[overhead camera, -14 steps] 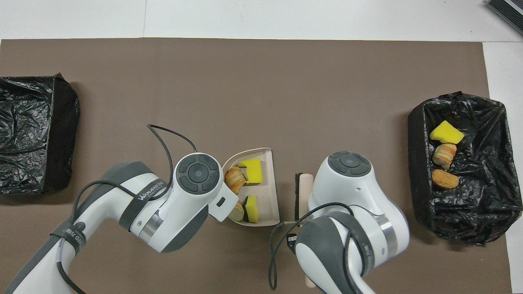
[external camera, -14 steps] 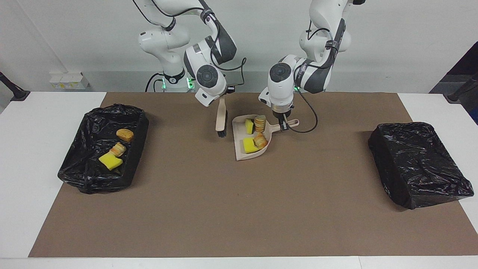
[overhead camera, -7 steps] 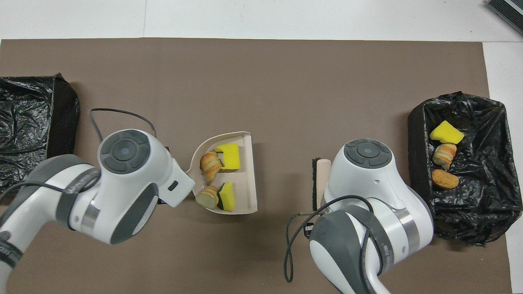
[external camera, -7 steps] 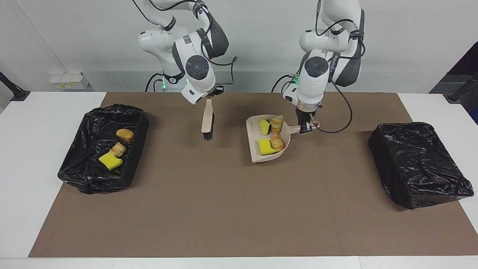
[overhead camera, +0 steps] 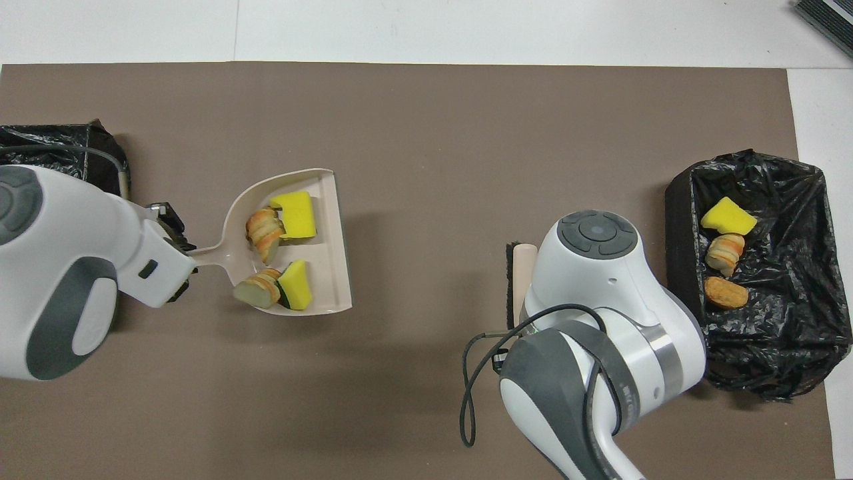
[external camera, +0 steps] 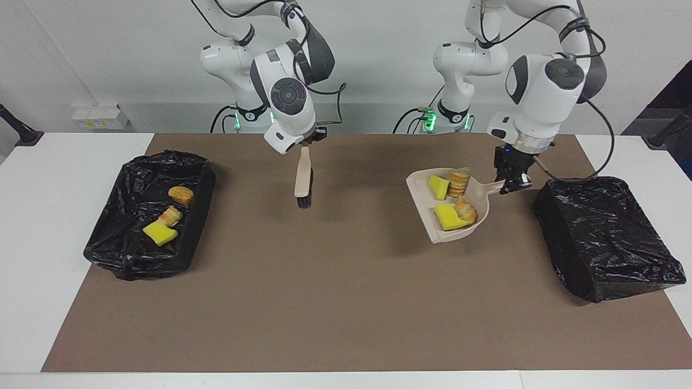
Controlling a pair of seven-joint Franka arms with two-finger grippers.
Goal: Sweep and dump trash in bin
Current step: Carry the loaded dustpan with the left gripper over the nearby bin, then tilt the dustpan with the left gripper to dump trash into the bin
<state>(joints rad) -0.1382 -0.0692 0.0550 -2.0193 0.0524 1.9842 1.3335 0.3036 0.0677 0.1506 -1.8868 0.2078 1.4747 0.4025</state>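
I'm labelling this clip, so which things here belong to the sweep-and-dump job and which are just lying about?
Part of the job:
- dustpan, held up by the left gripper, carrying four scraps
- brush, hanging from the right gripper
- open bin with three scraps
- closed bin

Lying about:
- white boxes by the wall

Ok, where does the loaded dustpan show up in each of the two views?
Facing view: dustpan, held up by the left gripper, beside the closed black bag.
Overhead view: dustpan, at the picture's other side, handle in the left gripper.
Shared landmark: the open bin holding three scraps.
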